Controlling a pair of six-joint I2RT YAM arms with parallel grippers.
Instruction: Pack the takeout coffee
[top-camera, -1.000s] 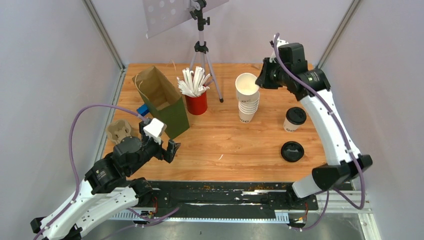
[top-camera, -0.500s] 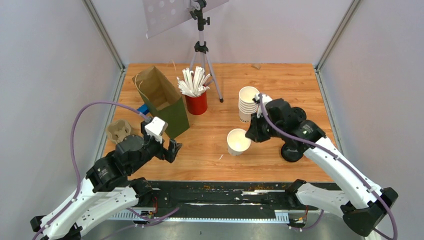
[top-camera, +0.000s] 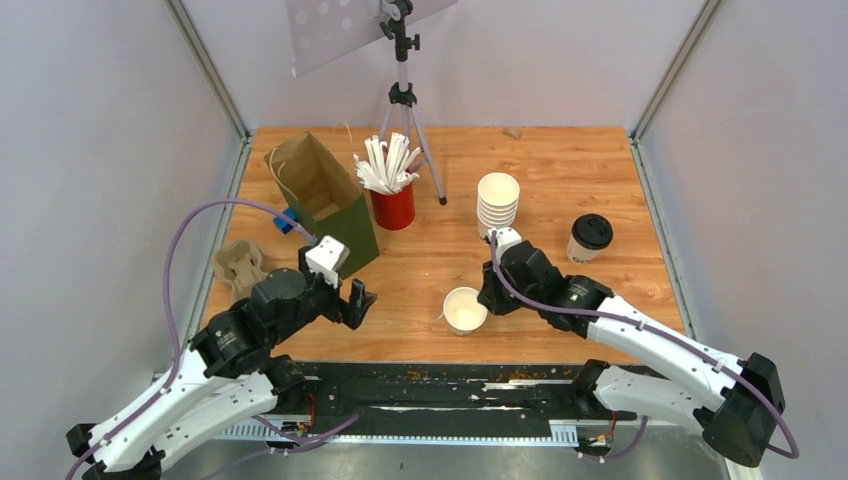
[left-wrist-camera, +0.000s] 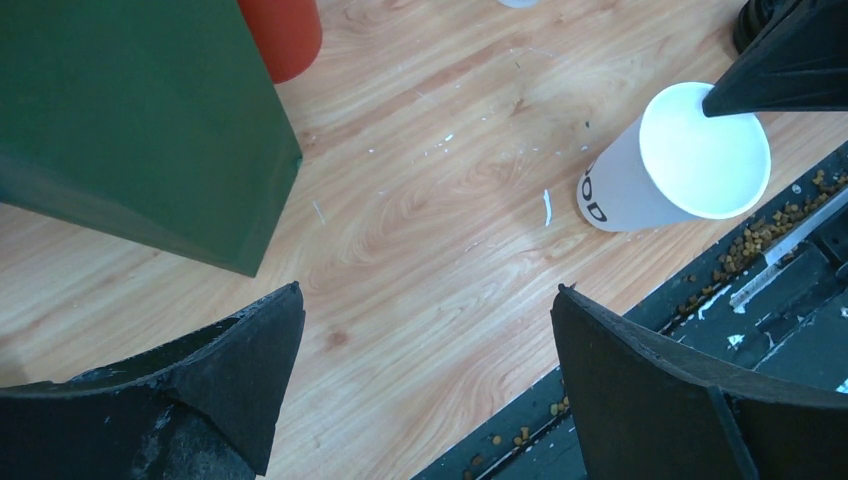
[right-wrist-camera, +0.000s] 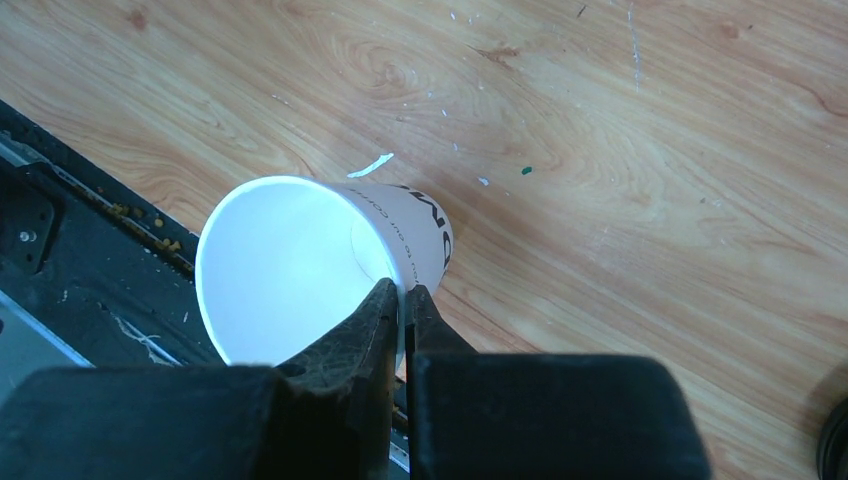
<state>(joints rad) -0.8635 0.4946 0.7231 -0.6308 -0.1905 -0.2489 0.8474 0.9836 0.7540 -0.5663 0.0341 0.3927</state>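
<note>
My right gripper (top-camera: 487, 298) is shut on the rim of a lidless white paper cup (top-camera: 465, 309), one finger inside and one outside. The cup tilts toward the table's front edge, low over the wood; it also shows in the right wrist view (right-wrist-camera: 290, 260) and the left wrist view (left-wrist-camera: 690, 160). A white cup with a black lid on it (top-camera: 590, 238) stands at the right. My left gripper (top-camera: 355, 300) is open and empty, left of the held cup, over bare wood (left-wrist-camera: 428, 291). A loose black lid is hidden under the right arm.
An open green paper bag (top-camera: 325, 200) stands back left, a red cup of straws (top-camera: 393, 205) beside it. A stack of white cups (top-camera: 497, 205) is mid-table. A cardboard cup carrier (top-camera: 240, 262) lies far left. A tripod (top-camera: 402, 95) stands at the back. A black strip (top-camera: 450, 385) edges the front.
My right arm carried one white cup from the top of the stack down to the front middle of the table. My left gripper shifted slightly right, still open.
</note>
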